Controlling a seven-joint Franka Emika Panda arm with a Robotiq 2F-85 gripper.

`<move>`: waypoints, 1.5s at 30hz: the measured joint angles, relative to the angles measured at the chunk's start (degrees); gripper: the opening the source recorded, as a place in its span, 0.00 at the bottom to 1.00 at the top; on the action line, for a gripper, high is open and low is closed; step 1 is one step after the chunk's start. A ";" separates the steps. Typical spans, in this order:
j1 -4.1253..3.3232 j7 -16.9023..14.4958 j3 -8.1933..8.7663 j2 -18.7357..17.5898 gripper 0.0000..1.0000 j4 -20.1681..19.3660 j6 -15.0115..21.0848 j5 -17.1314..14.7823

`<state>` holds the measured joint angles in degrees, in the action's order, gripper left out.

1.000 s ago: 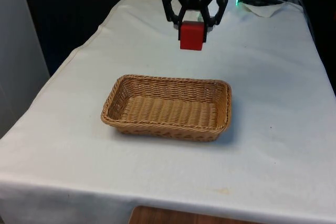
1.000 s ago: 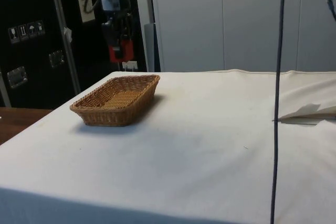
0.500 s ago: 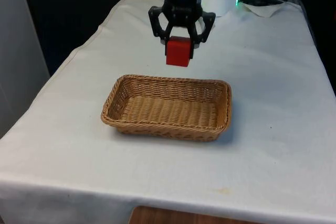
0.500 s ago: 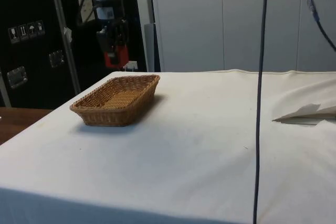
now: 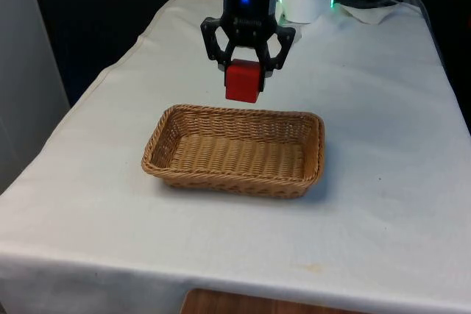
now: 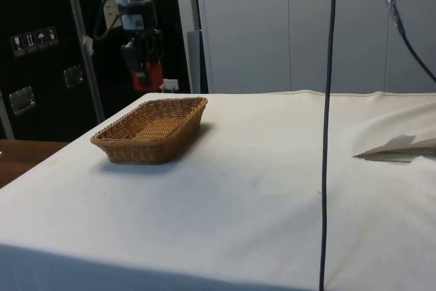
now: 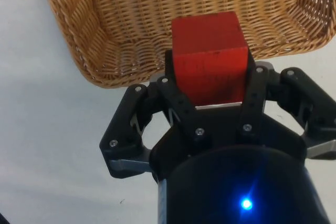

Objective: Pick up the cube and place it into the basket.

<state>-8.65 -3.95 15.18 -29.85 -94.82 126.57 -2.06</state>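
The gripper (image 5: 246,71) is clamped on the red cube (image 5: 243,83), a finger pressed against each of two opposite faces, and holds it in the air above the table (image 5: 383,204). In the wrist view the cube (image 7: 210,56) sits square between the fingers, one flat face turned down toward the weave below. Being a cube, it has no long axis to speak of; its edges look roughly parallel to the basket's sides, so no turn of the wrist seems called for before release.

What the coming move turns on is where the wicker basket (image 5: 234,151) lies from the held cube. In the front view the basket sits at about 6 o'clock from the gripper, with the cube hanging over or just beyond the far rim, toward the basket's middle along its length. In the side view the gripper (image 6: 142,66) hangs at about 12 o'clock above the basket (image 6: 151,129), high and well clear of the rim. The wrist view shows the cube overlapping the basket's (image 7: 79,30) near wall and floor, which suggests it is at the rim and not yet over the centre.

The basket is rectangular, its long axis running 9 to 3 o'clock in the front view.
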 measured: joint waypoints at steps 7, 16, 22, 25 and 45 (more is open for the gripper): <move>0.00 0.00 0.00 0.00 0.00 0.00 0.00 0.00; 0.00 0.00 0.00 -0.06 0.00 0.00 0.00 0.00; 0.00 0.00 0.00 -0.52 0.00 0.06 0.40 0.00; 0.00 0.00 0.00 -0.80 0.00 0.06 0.74 0.00; 0.00 0.06 0.00 -4.64 0.00 0.11 4.53 -1.26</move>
<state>-8.65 -3.90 15.18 -34.49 -94.71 131.09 -3.32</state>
